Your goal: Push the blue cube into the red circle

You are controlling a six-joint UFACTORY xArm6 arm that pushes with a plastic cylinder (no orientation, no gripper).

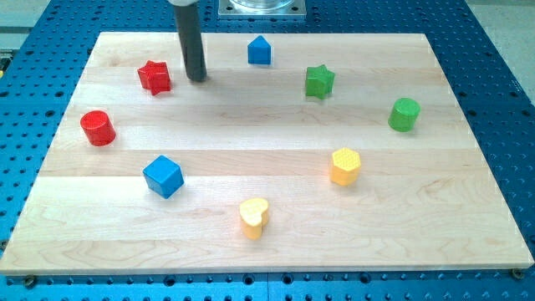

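Blue cube [163, 176] well below my tip [197, 79]; red circle [98, 128] left; end effector: bare rod, nothing held.

Blue cube [162, 176] toward bottom-left corner; red cylinder [98, 128] near left edge; my tip [197, 79] just right of red star [155, 77].

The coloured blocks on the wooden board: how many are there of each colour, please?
Red: 2, the red star block and red cylinder block.
Blue: 2, the blue cube block and blue house-shaped block.
Green: 2, the green star block and green cylinder block.
Yellow: 2, the yellow hexagon block and yellow heart block.
Total: 8.
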